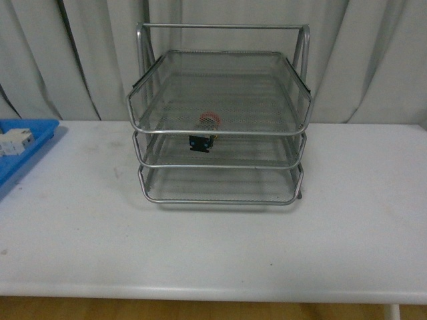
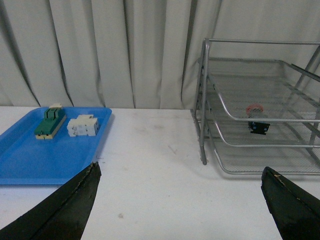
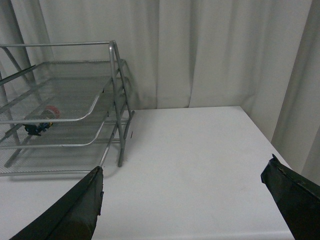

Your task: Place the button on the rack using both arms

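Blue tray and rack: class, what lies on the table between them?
Nothing. In the left wrist view, only bare white table separates the blue tray from the rack; the front view agrees.

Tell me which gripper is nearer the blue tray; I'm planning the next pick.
Left. The left gripper, jaws open, has the blue tray close before it; the right gripper sits past the rack on its other side, tray out of its view.

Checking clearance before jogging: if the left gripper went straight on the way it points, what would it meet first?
Likely bare table, then the curtain; the left gripper points between the blue tray and the rack. Depth is unclear.
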You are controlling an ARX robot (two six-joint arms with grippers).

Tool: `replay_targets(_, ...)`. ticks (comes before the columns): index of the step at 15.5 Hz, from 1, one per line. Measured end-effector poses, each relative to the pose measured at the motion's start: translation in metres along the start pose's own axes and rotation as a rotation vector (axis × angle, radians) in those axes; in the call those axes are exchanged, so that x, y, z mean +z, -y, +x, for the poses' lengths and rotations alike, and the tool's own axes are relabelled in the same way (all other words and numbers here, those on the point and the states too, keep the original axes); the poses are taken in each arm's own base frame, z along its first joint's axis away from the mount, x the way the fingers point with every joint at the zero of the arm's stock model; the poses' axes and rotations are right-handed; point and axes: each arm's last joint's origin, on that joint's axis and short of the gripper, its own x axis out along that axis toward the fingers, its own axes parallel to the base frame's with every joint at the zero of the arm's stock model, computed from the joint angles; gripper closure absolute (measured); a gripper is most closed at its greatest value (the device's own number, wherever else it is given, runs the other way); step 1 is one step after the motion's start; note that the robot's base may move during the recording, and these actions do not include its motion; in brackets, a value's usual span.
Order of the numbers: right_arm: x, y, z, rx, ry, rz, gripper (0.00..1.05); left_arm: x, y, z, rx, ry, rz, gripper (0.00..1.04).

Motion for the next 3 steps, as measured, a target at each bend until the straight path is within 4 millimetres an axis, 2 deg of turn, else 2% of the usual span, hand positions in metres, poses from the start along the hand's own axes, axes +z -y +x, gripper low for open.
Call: replay_targets(3,0.0000,0.0000,0.0000,0.000,0.000,0.000,0.06,0.0000,0.0000,0.0000,0.000,0.000,0.000,0.07)
